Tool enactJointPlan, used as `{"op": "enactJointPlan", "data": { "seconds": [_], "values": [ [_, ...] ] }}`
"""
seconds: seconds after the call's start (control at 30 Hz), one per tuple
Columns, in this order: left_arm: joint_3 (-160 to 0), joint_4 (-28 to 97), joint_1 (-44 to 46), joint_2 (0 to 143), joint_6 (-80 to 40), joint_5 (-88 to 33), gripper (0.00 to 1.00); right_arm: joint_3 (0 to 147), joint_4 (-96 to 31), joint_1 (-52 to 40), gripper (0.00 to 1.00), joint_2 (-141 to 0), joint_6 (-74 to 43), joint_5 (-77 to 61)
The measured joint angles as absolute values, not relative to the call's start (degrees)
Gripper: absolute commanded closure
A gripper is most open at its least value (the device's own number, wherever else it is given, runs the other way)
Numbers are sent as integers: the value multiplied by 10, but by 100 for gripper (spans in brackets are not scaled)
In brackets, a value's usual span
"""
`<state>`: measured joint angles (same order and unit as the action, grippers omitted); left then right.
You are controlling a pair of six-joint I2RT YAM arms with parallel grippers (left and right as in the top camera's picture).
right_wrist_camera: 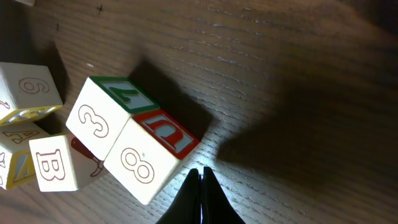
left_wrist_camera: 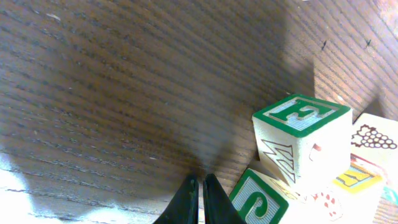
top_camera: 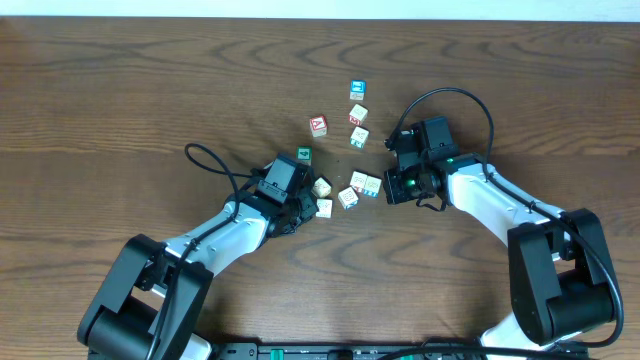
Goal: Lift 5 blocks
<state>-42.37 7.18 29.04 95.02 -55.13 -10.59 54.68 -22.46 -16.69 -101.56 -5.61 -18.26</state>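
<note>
Both jaws are closed on nothing. Just right of my left gripper point(left_wrist_camera: 200, 185) sits a green-edged 2 block point(left_wrist_camera: 301, 140), and just left of my right gripper point(right_wrist_camera: 201, 177) two touching cubes point(right_wrist_camera: 140, 165) read 3, 7, 8 and U. Both arms reach inward and low, flanking five blocks point(top_camera: 348, 198); five more lie beyond.

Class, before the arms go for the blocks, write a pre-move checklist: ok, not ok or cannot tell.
1. Left hand open for grasping: not ok, shut and empty.
2. Right hand open: not ok, shut and empty.
3. Right hand near blocks: ok, block 3 and block 8 lie just beside it.
4. Those two separated: not ok, they touch.
5. Any block lifted: not ok, all seen rest on the table.
</note>
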Motion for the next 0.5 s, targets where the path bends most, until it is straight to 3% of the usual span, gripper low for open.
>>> {"op": "enactJointPlan", "data": {
  "seconds": [0.5],
  "values": [
    [-423, 65, 247, 950, -500, -99, 93, 547, -200, -168, 98, -1016, -101, -186]
  ]
}}
